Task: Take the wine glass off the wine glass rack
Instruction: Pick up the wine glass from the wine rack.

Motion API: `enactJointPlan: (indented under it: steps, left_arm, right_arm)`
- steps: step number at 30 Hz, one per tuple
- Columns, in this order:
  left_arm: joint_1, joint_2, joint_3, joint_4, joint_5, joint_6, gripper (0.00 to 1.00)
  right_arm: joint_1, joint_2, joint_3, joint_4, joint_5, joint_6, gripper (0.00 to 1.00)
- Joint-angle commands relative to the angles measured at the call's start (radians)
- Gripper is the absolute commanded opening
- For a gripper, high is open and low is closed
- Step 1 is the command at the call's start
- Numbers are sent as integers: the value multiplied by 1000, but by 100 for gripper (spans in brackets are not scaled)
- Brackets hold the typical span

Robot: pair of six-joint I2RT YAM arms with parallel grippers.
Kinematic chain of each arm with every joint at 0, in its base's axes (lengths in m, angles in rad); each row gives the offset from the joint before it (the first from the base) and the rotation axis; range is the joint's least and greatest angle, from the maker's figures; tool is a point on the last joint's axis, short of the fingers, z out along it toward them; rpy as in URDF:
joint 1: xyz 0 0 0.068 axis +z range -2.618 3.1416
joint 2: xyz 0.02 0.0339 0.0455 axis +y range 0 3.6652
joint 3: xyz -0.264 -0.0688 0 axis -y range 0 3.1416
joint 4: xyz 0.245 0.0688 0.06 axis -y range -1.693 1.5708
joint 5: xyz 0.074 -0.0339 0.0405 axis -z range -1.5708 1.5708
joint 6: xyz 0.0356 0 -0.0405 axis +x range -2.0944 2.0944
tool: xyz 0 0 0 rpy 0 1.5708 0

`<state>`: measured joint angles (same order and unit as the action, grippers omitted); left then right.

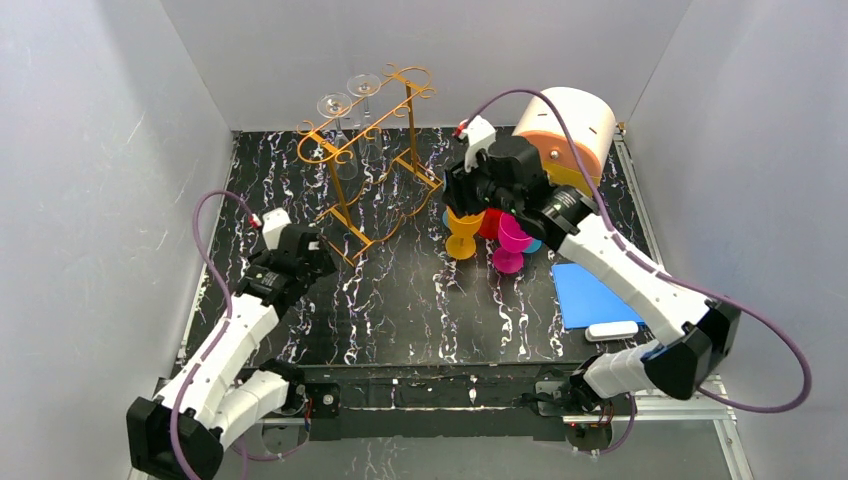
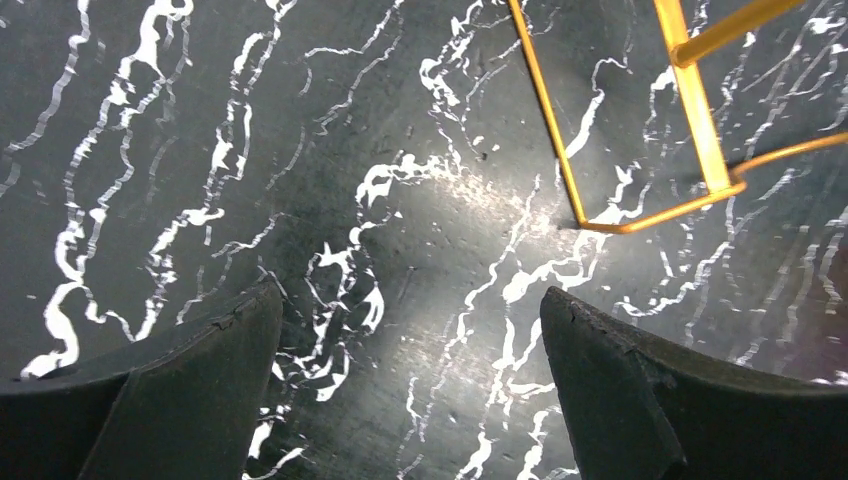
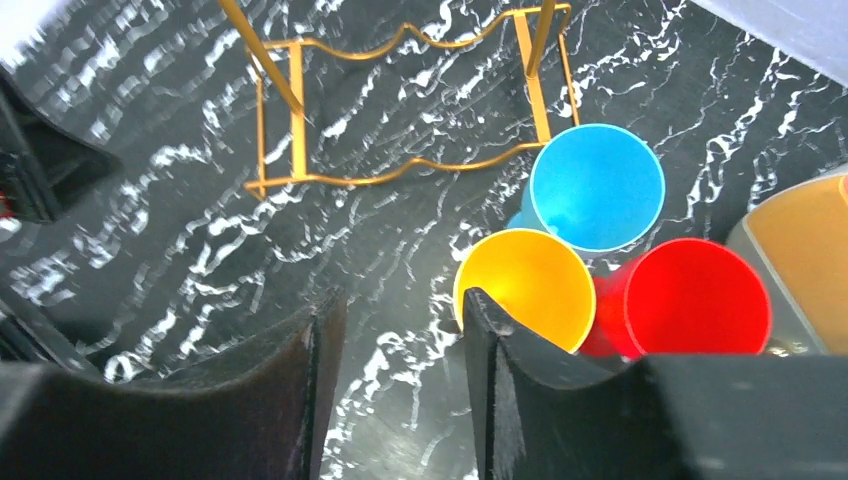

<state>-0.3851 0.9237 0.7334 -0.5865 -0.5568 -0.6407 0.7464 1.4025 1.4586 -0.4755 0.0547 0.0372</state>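
The wine glass rack [image 1: 372, 160] stands at the far left of the black marbled table [image 1: 400, 310]. Two clear glasses hang upside down from its left top rail, feet resting on the wire and bowls below: the near wine glass [image 1: 337, 108] and, just behind it, the far wine glass [image 1: 363, 86]. Neither claw touches them. The left claw [image 2: 410, 295] hovers over bare table with its fingers spread wide and nothing between them; one gold foot of the rack shows just ahead and to its right. The right claw [image 3: 402, 300] is released too, with a narrower gap that frames only table. It hangs over a tight cluster of goblets to the right of the rack's base. In the right wrist view its right finger [image 3: 495, 370] overlaps the rim of the yellow goblet [image 3: 525, 285], though I cannot tell whether they touch. The blue goblet [image 3: 597, 185] and red goblet [image 3: 685, 295] stand upright against the yellow one, and each bowl shows only its own coloured inside. A pink goblet [image 1: 512, 240] sits at the near side of the cluster, partly under the arm. Behind stands a white drum [image 1: 578, 125] with an orange face; what it holds cannot be seen. A blue sheet [image 1: 588, 295] lies near the right edge, with a small white block [image 1: 612, 330] at its near end.
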Motion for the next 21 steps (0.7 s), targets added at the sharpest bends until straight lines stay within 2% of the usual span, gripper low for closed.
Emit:
enactJointPlan:
  steps: [1,4,8,13,16,21]
  left_arm:
    - [149,-23,56,45,114,9,98]
    - [257,56,168,21,159,80,98]
    - [371,172,342,-31,225,115,98]
    - [438,272,541,-49,242,191,98]
    - [494,356,673,-75,284,232,98]
    - [545,470,835,-14,481,260,98]
  right_arm:
    - [-2,-96,-119,205,17,229,56]
    - [-2,-120,-173,243,52,298,56]
    - [-3,-114,-156,230,144,298,56]
    - [-3,-85,-95,190,243,244,58]
    - [-4,-76,-71,191,249,222,59]
    - [-5,-80,-44,176,292,208,62]
